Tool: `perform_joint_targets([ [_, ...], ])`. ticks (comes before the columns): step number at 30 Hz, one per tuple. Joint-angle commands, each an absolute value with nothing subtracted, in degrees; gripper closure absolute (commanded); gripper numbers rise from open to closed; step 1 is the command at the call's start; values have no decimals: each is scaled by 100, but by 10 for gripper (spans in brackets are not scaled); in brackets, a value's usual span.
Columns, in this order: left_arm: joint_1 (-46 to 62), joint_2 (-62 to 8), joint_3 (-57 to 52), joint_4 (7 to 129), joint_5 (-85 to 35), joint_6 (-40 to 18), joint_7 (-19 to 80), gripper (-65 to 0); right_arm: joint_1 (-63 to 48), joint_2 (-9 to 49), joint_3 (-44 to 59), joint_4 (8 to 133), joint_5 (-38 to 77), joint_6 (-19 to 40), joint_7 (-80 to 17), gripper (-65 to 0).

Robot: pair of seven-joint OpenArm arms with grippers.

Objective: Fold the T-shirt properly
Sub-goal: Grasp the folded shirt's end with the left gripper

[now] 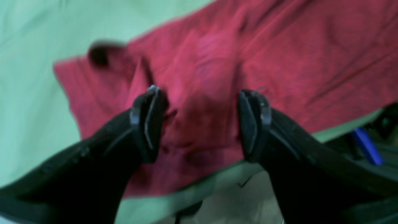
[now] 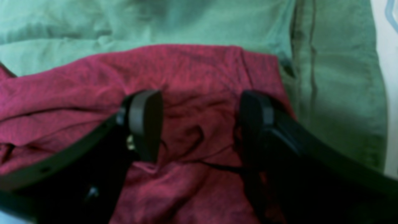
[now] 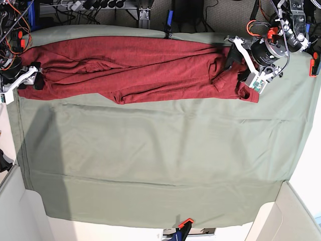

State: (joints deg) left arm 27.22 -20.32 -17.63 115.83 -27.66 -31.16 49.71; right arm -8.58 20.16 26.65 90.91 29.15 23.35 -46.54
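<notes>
The dark red T-shirt (image 3: 140, 65) lies bunched in a long wrinkled band along the far edge of the sage-green table cloth (image 3: 150, 160). At the band's right end in the base view, my left gripper (image 3: 242, 68) stands open. In the left wrist view its fingers (image 1: 149, 121) straddle a raised fold of the T-shirt (image 1: 311, 62) near the table's edge, gripping nothing. My right gripper (image 3: 36, 75) is at the band's left end, also open. From the right wrist camera, the right gripper (image 2: 200, 124) hovers over rumpled T-shirt fabric (image 2: 186, 68) with both pads apart.
A blue clamp (image 3: 169, 20) holds the cloth at the back edge and an orange clamp (image 3: 183, 223) at the front edge. Cables and frame parts run behind the table. White panels (image 3: 15, 211) stand at both near corners. A blue part (image 1: 367, 146) shows beyond the table's edge.
</notes>
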Motion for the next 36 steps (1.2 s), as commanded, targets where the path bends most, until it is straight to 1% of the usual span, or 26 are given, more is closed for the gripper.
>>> perform_joint_targets([
  [1, 2676, -2099, -1872, 11673, -2853, -3011, 4836, -400, -797, 2123, 2714, 9192, 3002, 2379, -4541, -390],
  [3, 2663, -2099, -2128, 11673, -2989, -2915, 4779, -400, -799, 2123, 2714, 9192, 3000, 2379, -4543, -390],
  [7, 2665, -2095, -2954, 11673, -3706, -2930, 4628, -400, -797, 2123, 2714, 9192, 3000, 2379, -4541, -390],
  [10, 2665, -2097, -3450, 11666, -4066, -3055, 4569, -400, -797, 2123, 2714, 9192, 3000, 2379, -4541, -390],
  [12, 2668, -2097, -3597, 11609, -4421, -3135, 4646, -400, -797, 2121, 2714, 9192, 3004, 2379, -4519, -390],
  [16, 2665, -2099, -3592, 11198, -4508, -3201, 4646, -400, -799, 2121, 2714, 9192, 3002, 2379, -4501, -390],
  [22, 2353, -2132, -3592, 9821, -4895, -3374, 4657, -400, -799, 2123, 2714, 9192, 3002, 2379, -4504, -390],
  [26, 2043, -2287, -3592, 9087, -4910, -3413, 4659, -400, -805, 2123, 2714, 9192, 3002, 2379, -4517, -390],
  [32, 1968, -2475, -3590, 8475, -5612, -3944, 5135, -400, -810, 2123, 2714, 9192, 3033, 2379, -4517, -390],
  [36, 1986, -2593, -3570, 8219, -6167, -4000, 5472, -400, -812, 2123, 2714, 9192, 3065, 2379, -4521, -390],
])
